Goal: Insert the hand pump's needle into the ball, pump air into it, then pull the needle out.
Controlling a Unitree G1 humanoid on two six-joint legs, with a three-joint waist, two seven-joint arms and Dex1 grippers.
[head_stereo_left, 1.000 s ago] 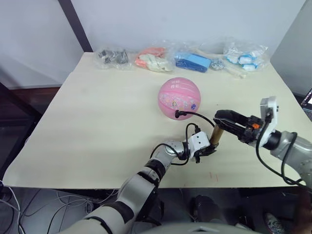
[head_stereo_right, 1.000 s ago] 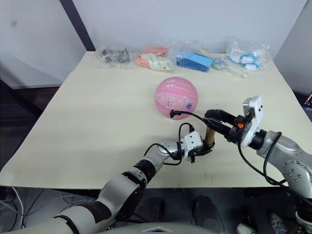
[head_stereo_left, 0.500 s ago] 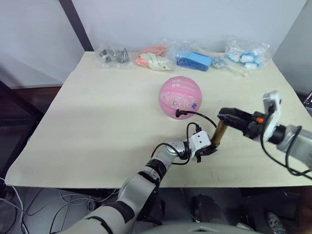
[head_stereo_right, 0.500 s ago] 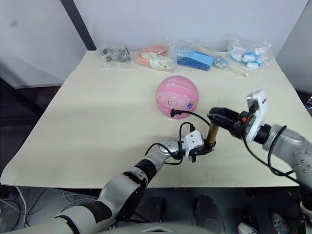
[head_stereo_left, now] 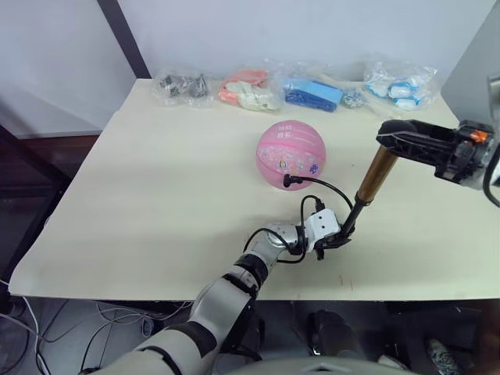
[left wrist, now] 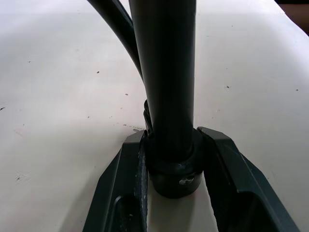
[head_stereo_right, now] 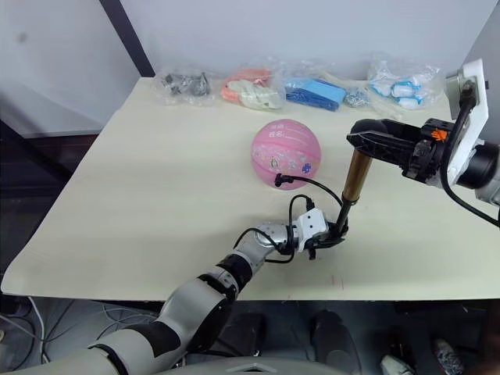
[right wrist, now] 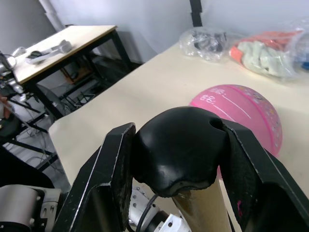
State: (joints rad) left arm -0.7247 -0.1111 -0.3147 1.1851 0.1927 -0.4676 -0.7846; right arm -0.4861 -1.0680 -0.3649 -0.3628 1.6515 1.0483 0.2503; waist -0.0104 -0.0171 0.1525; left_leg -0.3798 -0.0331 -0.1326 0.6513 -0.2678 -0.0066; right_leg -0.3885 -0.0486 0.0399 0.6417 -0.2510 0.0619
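The pink ball [head_stereo_left: 291,154] rests mid-table. A thin black hose [head_stereo_left: 328,187] loops from it, and the needle's black fitting [head_stereo_left: 287,183] sits against the ball's near side. The hand pump stands tilted and drawn out. Its gold cylinder [head_stereo_left: 376,175] is high, and a thin black rod [head_stereo_left: 349,220] runs down to the table. My left gripper [head_stereo_left: 334,238] is shut on the rod's lower end [left wrist: 171,166] at the tabletop. My right gripper [head_stereo_left: 394,134] is shut on the black cap [right wrist: 176,145] atop the cylinder, right of the ball [right wrist: 246,108].
Several clear bags line the table's far edge: dark parts [head_stereo_left: 181,86], orange and white items [head_stereo_left: 248,91], blue items [head_stereo_left: 312,94], blue-white items [head_stereo_left: 398,82]. The cream table [head_stereo_left: 156,195] spreads bare to the left. A second table [right wrist: 58,53] stands beyond.
My right gripper has risen with the gold cylinder, baring the thin rod. My left gripper has stayed at the table, and the ball has not moved.
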